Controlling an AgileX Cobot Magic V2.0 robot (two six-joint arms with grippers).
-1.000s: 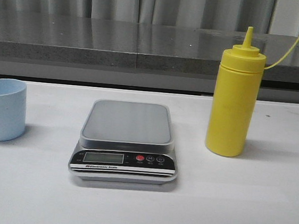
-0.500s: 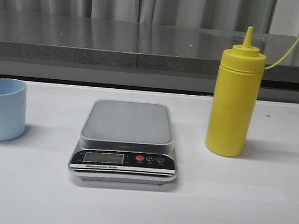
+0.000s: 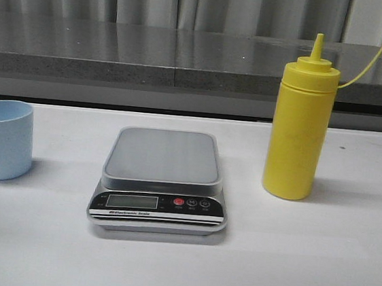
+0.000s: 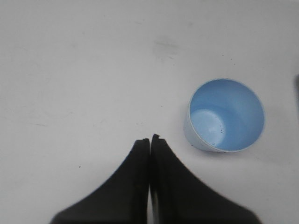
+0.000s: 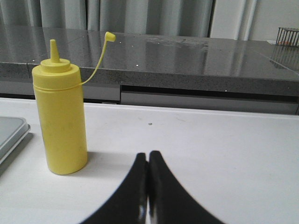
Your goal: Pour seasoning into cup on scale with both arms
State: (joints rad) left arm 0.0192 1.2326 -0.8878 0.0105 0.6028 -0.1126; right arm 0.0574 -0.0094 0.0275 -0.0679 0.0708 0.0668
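The silver-grey scale (image 3: 163,160) sits mid-table with nothing on its platform. A pale blue cup (image 3: 1,138) stands upright at the far left, off the scale. The yellow seasoning bottle (image 3: 298,127) stands upright to the scale's right, its cap strap arching away. Neither arm shows in the front view. In the left wrist view my left gripper (image 4: 150,138) is shut and empty above the table, the cup (image 4: 227,115) a short way beside it. My right gripper (image 5: 148,154) is shut and empty, well above the table, with the seasoning bottle (image 5: 60,116) standing apart from it.
A dark grey stone counter (image 3: 186,57) runs along the back of the white table (image 3: 301,264), with grey curtains behind. The scale's edge (image 5: 11,133) shows beside the bottle in the right wrist view.
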